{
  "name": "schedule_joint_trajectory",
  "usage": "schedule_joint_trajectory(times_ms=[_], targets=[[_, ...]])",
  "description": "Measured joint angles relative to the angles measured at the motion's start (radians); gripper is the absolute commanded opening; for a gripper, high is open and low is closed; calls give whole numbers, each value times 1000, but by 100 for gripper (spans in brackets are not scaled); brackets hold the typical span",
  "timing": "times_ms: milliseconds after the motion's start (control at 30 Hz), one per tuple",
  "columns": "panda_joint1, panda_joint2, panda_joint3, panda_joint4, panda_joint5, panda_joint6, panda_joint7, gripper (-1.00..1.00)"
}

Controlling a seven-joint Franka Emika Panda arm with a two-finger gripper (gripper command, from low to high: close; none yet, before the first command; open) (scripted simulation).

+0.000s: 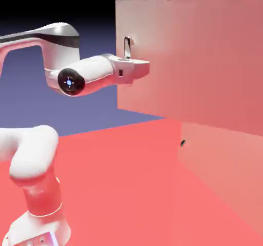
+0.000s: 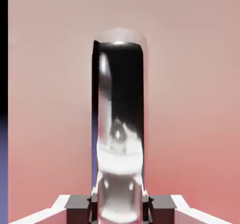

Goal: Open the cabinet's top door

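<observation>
End effector [image 2: 120, 210]: closed on the upright metallic bar handle [image 2: 120, 157], one fingertip to each side. Top door [image 1: 192, 59]: located directly ahead of the fingertips, its plane parallel to the handle's long axis; handle mounted near its free edge.

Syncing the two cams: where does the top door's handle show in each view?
Exterior view: the handle is upper middle, above the gripper's white hand, near the door's left edge.
Hand view: upright bar, center down to the bottom edge, between the finger tips.
Shared landmark: the pink top door behind the handle, its free edge at left in both.
</observation>
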Motion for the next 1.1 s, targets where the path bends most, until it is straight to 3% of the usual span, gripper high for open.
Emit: schedule_joint_trajectory(times_ms=[533, 1100], targets=[[32, 119, -580, 182, -527, -472, -14, -100], [534, 329, -1137, 765, -847, -967, -26, -100]])
